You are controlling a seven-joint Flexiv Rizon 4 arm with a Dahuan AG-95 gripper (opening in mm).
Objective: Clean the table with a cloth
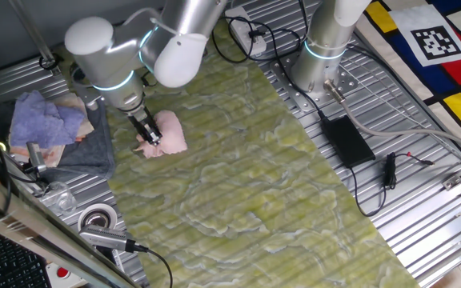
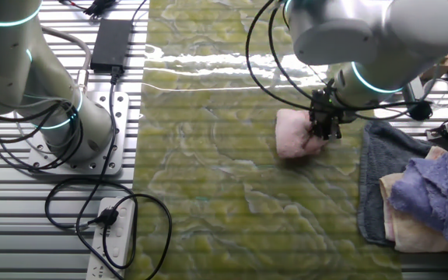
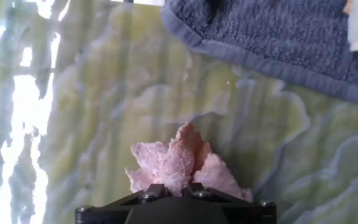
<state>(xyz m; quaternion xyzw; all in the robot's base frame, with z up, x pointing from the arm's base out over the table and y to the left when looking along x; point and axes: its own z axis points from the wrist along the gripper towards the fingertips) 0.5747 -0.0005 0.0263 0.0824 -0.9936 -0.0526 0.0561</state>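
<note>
Pink folds of the cloth (image 3: pixel 180 163) bunch up right at the base of my hand view, squeezed between my fingers where they meet the black mount at the bottom edge. My gripper (image 1: pixel 151 137) is closed down to a narrow pinch on that cloth, holding a ridge of it while the rest of the rag spreads out on the table (image 1: pixel 294 184) just beside my fingertips. From one fixed view the cloth (image 1: pixel 165 133) lies near the table's end, close to the edge where the ribbed metal panels begin. From the other fixed view my gripper (image 2: pixel 323 129) comes straight down onto the side of the cloth (image 2: pixel 295 132) that faces the dark grey towel (image 2: pixel 381 159) (the two fabrics are near each other but apart). That towel (image 3: pixel 278 37) fills the top of my hand view, its stitched hem lying on the yellow-green marbled surface. On top of it, in the fixed views, sits a lavender-purple cloth (image 1: pixel 45 118) over a beige one (image 2: pixel 403 225). A bright glare streaks the table (image 3: pixel 73 124) on the left of my hand view.
</note>
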